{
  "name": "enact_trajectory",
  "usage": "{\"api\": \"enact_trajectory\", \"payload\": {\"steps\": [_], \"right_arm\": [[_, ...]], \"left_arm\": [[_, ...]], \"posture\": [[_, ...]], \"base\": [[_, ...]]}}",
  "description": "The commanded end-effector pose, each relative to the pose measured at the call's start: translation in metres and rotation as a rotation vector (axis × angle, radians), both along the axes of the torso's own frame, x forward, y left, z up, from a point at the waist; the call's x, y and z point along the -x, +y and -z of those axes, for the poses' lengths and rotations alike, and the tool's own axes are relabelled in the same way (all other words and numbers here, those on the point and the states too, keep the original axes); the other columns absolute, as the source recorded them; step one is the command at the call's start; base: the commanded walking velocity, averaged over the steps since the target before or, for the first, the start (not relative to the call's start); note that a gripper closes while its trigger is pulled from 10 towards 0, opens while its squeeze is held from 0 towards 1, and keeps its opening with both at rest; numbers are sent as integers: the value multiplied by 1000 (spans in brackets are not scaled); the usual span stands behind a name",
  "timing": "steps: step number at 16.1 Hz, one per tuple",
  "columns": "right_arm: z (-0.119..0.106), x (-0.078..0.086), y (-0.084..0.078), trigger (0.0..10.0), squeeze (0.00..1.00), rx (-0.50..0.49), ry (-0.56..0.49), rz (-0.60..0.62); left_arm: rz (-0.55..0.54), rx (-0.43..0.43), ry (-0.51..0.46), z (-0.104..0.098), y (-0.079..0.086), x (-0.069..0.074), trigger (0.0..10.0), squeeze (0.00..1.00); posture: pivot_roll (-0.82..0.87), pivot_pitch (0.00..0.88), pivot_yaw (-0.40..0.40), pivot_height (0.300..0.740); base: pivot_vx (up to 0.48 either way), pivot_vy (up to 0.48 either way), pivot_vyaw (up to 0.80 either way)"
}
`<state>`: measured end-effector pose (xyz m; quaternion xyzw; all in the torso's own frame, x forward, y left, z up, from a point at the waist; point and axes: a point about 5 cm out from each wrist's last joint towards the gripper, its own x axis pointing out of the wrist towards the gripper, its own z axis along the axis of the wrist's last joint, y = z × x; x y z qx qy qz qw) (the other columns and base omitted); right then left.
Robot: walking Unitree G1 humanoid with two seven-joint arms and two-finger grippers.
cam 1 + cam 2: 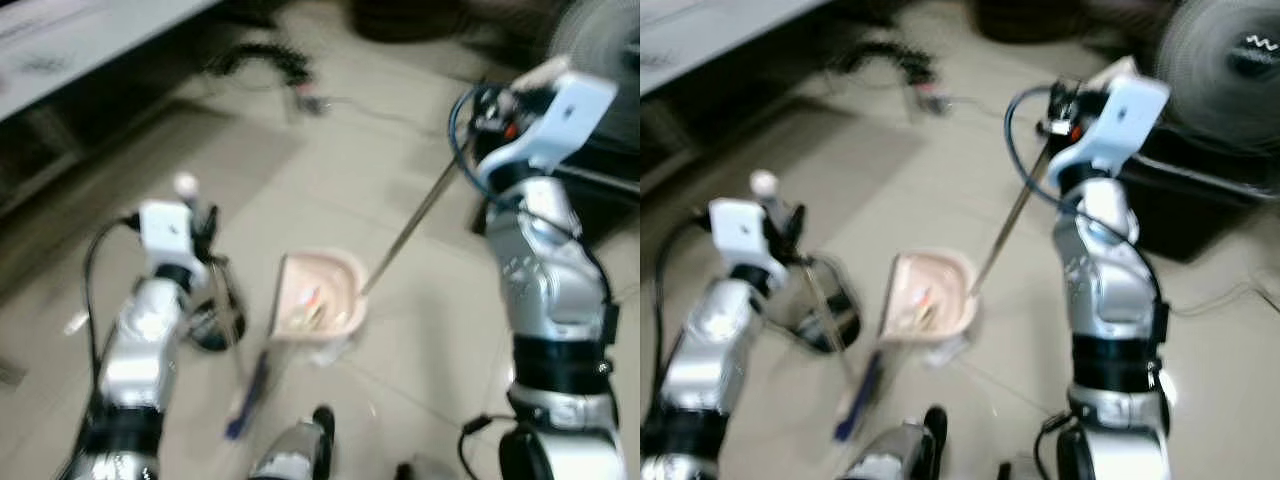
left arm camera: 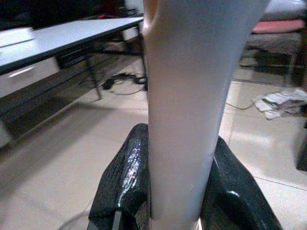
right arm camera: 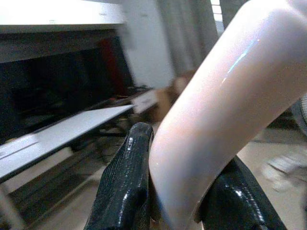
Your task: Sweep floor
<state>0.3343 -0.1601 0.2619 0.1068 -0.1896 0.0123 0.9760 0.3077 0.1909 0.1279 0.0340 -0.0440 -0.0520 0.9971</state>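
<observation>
A pale pink dustpan (image 1: 318, 298) is held above the tiled floor in front of me with a few scraps inside. Its thin metal pole (image 1: 410, 225) slants up to my right gripper (image 1: 490, 105), raised at the right. In the right wrist view the gripper (image 3: 184, 153) is shut on the pole's curved pale handle (image 3: 230, 86). My left gripper (image 1: 195, 225) is lower on the left. Its black fingers (image 2: 124, 177) are shut around the broom's pale handle (image 2: 192, 72). The broom's thin pole (image 1: 228, 320) runs down to a blue head (image 1: 247, 395) above the floor, left of the dustpan.
A white desk (image 1: 60, 40) stands at the far left with dark cables (image 1: 260, 60) on the floor beyond it. A fan (image 1: 1225, 60) and a black box (image 1: 1200, 200) stand at the far right. A dark round object (image 1: 215, 325) lies by my left arm.
</observation>
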Motion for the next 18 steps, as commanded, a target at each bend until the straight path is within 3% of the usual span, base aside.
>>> {"api": "enact_trajectory", "payload": {"steps": [1, 6, 10, 18], "right_arm": [[-17, 5, 3, 10000, 0, -31, -68, -23], [-27, 7, -11, 10000, 0, -57, -74, 41], [-28, 7, -22, 10000, 0, -43, -55, 97], [-23, 5, -28, 10000, 0, -64, -31, 156]], "left_arm": [[9, -33, -32, -10, -3, 2, 10000, 0], [31, -43, -19, -12, -10, 12, 10000, 0], [43, -27, -23, -14, -12, 10, 10000, 0], [45, -45, -13, -15, -12, 11, 10000, 0]], "posture": [[-21, 40, 74, 740], [-21, 33, 62, 740], [-61, 66, 78, 740], [-41, 95, 75, 740]], "base": [[0, 0, 800], [0, 0, 800], [153, 0, 800], [445, 0, 0]]}}
